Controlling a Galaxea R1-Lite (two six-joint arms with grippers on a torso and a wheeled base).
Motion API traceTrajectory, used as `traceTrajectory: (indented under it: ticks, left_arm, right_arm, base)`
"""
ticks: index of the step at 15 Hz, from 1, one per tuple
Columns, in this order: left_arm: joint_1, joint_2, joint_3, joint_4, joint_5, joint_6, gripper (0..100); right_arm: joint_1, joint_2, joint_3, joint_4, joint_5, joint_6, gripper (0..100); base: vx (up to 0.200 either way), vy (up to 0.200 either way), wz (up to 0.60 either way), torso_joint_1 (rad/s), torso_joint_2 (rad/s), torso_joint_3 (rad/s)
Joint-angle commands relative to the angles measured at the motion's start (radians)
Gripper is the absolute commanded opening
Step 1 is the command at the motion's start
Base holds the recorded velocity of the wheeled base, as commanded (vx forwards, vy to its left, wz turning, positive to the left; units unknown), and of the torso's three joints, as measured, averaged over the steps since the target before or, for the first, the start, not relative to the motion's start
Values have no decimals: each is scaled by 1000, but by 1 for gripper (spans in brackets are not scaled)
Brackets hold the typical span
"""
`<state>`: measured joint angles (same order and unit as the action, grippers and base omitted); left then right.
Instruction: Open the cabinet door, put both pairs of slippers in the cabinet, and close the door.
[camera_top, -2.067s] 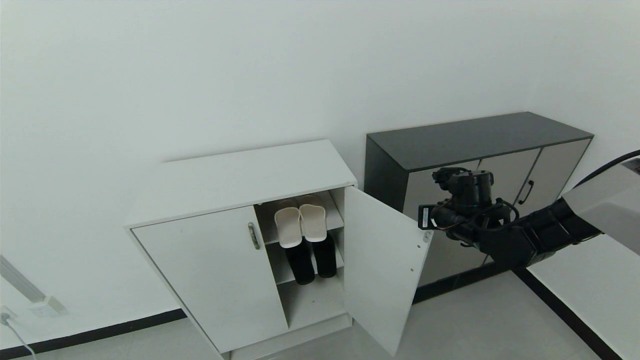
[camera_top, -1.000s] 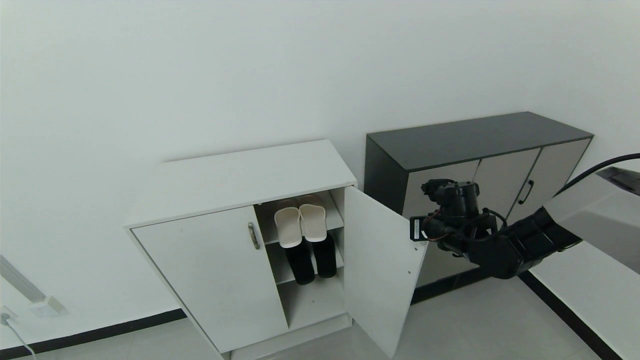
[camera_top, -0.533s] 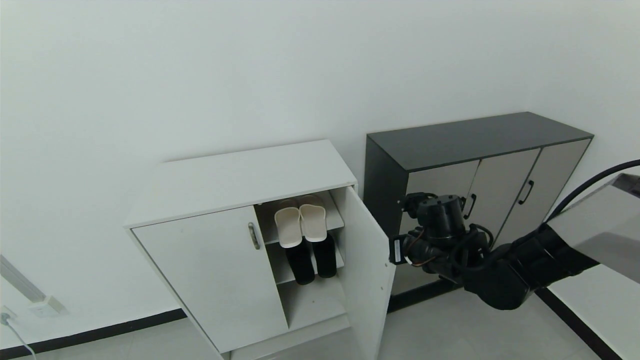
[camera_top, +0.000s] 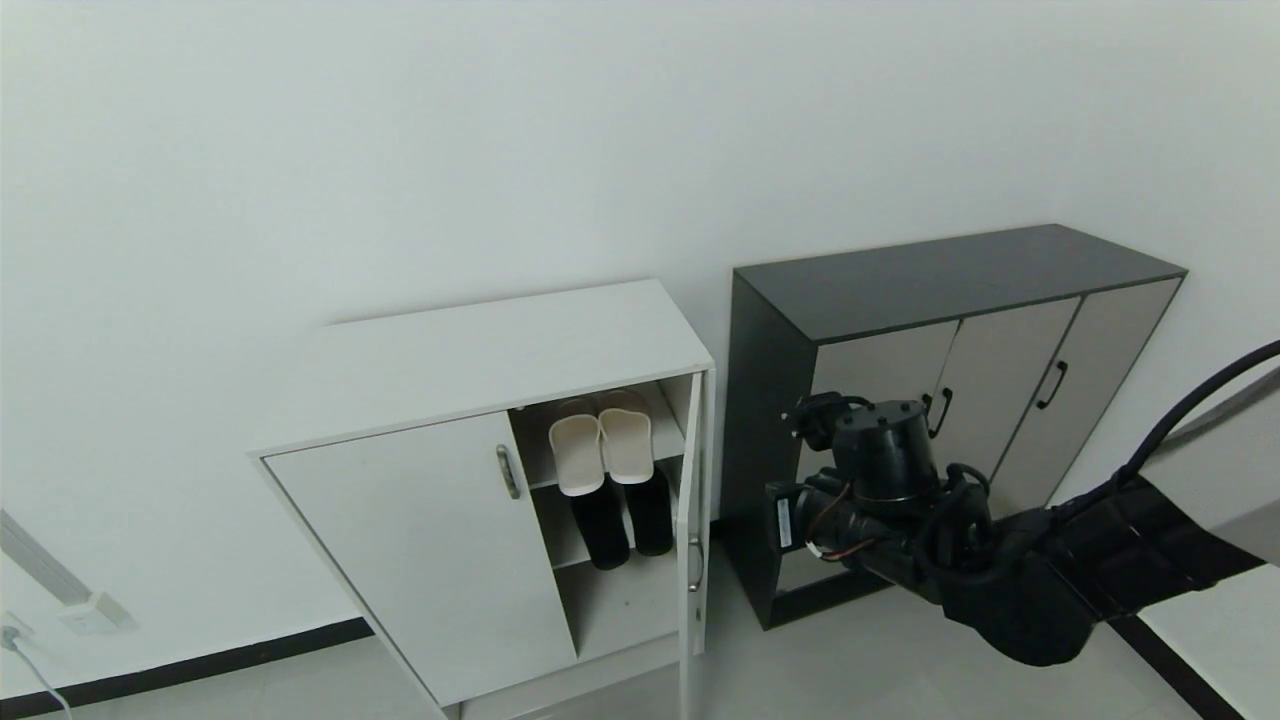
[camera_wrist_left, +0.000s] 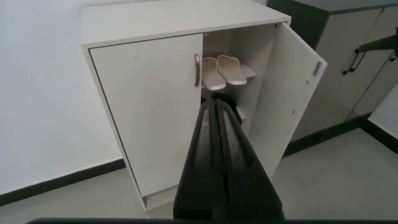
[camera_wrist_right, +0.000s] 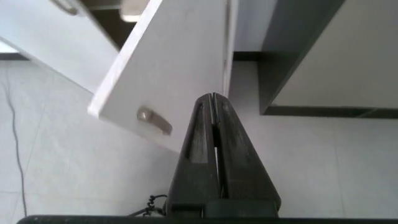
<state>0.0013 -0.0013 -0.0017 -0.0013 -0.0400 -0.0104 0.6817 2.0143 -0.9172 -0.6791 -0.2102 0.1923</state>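
White cabinet (camera_top: 480, 350): boxy, matte laminate, flat top. Dark cabinet (camera_top: 950, 270) at its 3 o'clock. Right door (camera_top: 692, 520): smooth flat panel, about half shut. Both pairs inside: black slippers (camera_top: 622, 525) on middle shelf, cream slippers (camera_top: 600, 450) at their 12 o'clock, smooth, rounded toes. Right gripper (camera_wrist_right: 214, 99) at door's 3 o'clock, fingers pressed together, empty. Left gripper (camera_wrist_left: 214, 102) fingers likewise together, empty. Small curved metal handle (camera_wrist_right: 153, 121). Step, judged: closing door. Next: steady push on outer face until flush.

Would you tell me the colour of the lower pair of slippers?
The lower slippers are black; head view shows them best.
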Motion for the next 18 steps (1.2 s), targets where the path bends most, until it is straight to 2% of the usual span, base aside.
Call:
traceTrajectory:
  ticks: [1,7,14,18]
  left_arm:
    - [0,1,0,0,0,0,0]
    - [0,1,0,0,0,0,0]
    - [0,1,0,0,0,0,0]
    - [0,1,0,0,0,0,0]
  right_arm:
    - [15,-20,15,0,-1,-1,0]
    - [18,-22,28,0,3,1,0]
    - [18,-49,57,-2,29,1,0]
    - [18,-60,89,-37,49,-19,0]
  base:
    - [0,0,0,0,0,0]
    - [0,0,0,0,0,0]
    - [0,0,600,4,2,2]
    - [0,0,0,0,0,0]
